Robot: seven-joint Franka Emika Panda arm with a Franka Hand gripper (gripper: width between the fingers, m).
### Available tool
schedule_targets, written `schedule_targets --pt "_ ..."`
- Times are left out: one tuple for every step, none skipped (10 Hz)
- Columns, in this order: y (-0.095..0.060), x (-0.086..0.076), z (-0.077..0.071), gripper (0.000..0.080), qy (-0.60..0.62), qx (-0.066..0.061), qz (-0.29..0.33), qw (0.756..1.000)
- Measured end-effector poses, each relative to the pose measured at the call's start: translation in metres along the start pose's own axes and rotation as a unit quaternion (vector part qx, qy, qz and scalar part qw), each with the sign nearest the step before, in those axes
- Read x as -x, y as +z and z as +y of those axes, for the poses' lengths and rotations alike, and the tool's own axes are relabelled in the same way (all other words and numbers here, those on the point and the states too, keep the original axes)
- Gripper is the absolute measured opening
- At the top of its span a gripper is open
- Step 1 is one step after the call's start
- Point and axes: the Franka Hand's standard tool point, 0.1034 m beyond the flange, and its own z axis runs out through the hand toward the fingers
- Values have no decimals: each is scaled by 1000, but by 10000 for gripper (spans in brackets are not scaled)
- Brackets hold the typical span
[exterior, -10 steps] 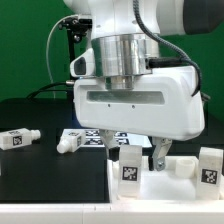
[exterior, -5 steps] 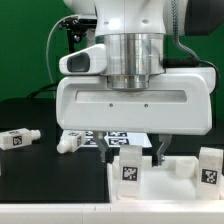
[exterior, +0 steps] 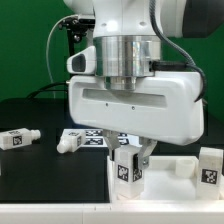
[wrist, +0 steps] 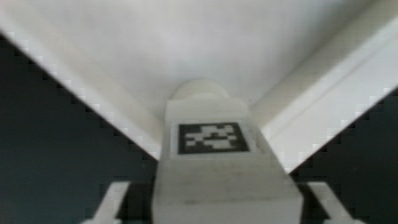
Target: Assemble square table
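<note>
- Where the gripper (exterior: 131, 164) hangs low over the panel (exterior: 172, 187), its two fingers (exterior: 148, 156) reach down on either side of one upright leg (exterior: 126, 168).
- This upright leg stands on the panel, near the panel's edge on the exterior view's left, with its tag facing the camera.
- In the wrist view the upright leg (wrist: 215, 140) sits centred between the fingers (wrist: 118, 201), tag up, with the white panel (wrist: 196, 45) behind it.
- The jaws are narrowed close to the leg's sides, but I cannot tell whether the pads press on it or stand just clear of it.
- A tagged leg (exterior: 210, 166) stands at the panel's side on the exterior view's right.
- A short round socket stands on the panel between that one and the gripper.
- Off the panel, toward the exterior view's left, a small leg (exterior: 70, 143) and a far leg (exterior: 16, 138) lie on the black table (exterior: 45, 170).
- The marker board (exterior: 98, 138) lies just behind the panel's edge.
</note>
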Motion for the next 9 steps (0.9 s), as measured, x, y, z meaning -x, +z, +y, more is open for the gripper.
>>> schedule_targets --pt "0 1 0 289 110 -1 -8 994" --pt "1 3 -1 289 215 -4 -16 977" --pt "1 3 -1 289 278 -9 -23 960" --pt "0 2 -1 289 319 -11 -28 947" --pt "-2 1 -1 289 333 -10 -32 942" --pt "-1 3 -1 289 348 -9 -32 937" --pt "0 3 0 289 288 -3 -23 957" --pt "0 7 -2 289 201 9 -9 979" --pt "-2 8 -5 471 121 7 -8 993"
